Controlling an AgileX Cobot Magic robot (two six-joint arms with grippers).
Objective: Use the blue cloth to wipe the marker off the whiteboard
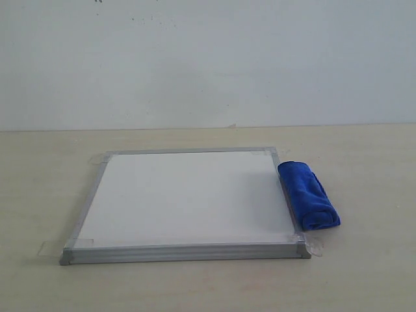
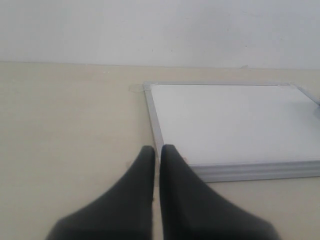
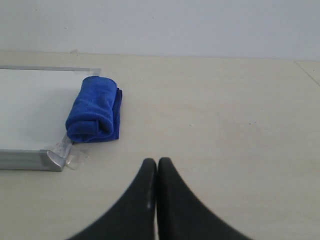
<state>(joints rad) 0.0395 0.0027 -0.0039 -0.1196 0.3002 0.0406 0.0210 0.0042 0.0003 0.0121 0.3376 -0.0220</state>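
Observation:
The whiteboard (image 1: pixel 185 198) lies flat on the table, silver frame and clear tape tabs at its corners; its surface shows plain white, and no red marker lines are visible in any view. The blue cloth (image 1: pixel 308 195), a rolled bundle, rests on the table against the board's right edge, seen also as the blue cloth (image 3: pixel 94 110). Neither gripper appears in the exterior view. My left gripper (image 2: pixel 157 149) is shut and empty, near the whiteboard's (image 2: pixel 230 122) near-left corner. My right gripper (image 3: pixel 157 161) is shut and empty over bare table, well short of the cloth.
The beige tabletop (image 1: pixel 364 273) spreads around the board. A white wall (image 1: pixel 208 58) closes the back. A loose clear tape tab (image 3: pixel 75 157) sticks out at the board's corner close to the cloth.

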